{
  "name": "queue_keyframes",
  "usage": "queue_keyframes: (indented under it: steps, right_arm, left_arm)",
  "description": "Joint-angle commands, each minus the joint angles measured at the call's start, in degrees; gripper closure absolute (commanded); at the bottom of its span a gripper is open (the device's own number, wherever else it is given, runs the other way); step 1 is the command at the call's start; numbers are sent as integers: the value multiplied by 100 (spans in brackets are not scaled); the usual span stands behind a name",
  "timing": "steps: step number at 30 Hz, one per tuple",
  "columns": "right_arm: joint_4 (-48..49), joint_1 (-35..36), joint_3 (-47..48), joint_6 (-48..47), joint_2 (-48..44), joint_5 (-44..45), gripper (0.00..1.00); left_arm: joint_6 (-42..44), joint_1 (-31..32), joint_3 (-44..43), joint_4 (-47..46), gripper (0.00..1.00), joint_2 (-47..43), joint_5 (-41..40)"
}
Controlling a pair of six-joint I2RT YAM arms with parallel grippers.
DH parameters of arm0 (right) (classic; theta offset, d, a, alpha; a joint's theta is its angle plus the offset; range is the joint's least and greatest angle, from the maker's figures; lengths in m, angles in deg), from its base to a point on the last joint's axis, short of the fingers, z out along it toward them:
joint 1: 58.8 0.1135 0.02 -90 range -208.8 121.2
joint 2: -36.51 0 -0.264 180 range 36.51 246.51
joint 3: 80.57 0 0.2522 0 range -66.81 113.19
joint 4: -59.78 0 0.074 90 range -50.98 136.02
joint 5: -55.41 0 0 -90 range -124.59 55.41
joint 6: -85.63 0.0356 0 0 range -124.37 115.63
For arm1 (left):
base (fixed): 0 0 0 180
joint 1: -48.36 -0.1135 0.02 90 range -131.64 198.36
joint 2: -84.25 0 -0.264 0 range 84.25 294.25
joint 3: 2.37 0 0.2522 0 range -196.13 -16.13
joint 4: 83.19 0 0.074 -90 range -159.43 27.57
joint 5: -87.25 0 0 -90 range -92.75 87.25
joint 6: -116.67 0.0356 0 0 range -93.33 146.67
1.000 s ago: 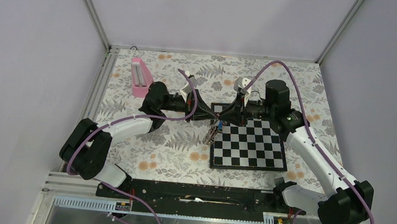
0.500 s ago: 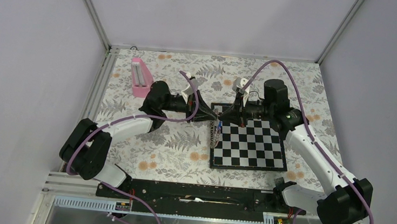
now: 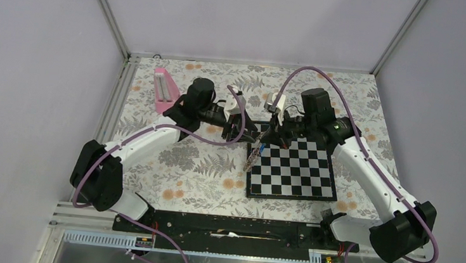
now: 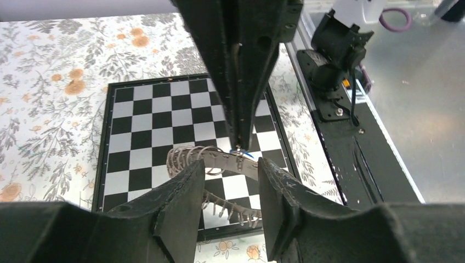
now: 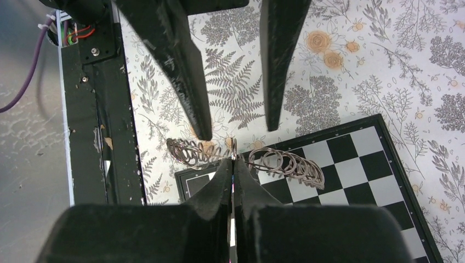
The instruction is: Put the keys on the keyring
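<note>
Hazard: the keyring (image 5: 285, 164) is carried by one narrow pinch of the right gripper (image 5: 232, 162), clamped on its band. A swing or sideways pull may drop it onto the chessboard (image 3: 297, 172) below. The left gripper (image 4: 230, 171) is released, fingers (image 4: 183, 192) spread just beside the band; closing off-line may strike the right fingertips (image 4: 240, 131). The ring hangs under those tips, dark grey, chain-like. The blue key (image 4: 246, 155) shows at the pinch; whether it is threaded cannot be told.

Bright even light, soft faint shadows, mild sheen on chessboard (image 4: 159, 118), close foreground soft in wrist views
</note>
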Motion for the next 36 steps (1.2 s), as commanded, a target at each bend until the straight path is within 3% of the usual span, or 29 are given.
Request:
queue_keyframes:
  steps: [1, 16, 23, 26, 30, 36]
  right_arm:
    - [-180, 101, 332, -184, 21, 136, 100]
    - [65, 158, 136, -16, -53, 83, 100]
    - [181, 159, 23, 55, -45, 54, 100]
    - [417, 156, -152, 166, -200, 105, 88]
    - [782, 149, -322, 392, -460, 319, 70]
    - [884, 75, -185, 648, -618, 419, 44]
  left_arm:
    - [771, 170, -305, 615, 56, 28, 26]
    - [825, 265, -390, 624, 81, 226, 52]
    - [755, 276, -507, 624, 100, 304, 119]
    - [281, 269, -403, 234, 100, 235, 49]
    - [-1154, 267, -94, -625, 100, 65, -453]
    - [-1882, 243, -105, -350, 100, -196, -1063]
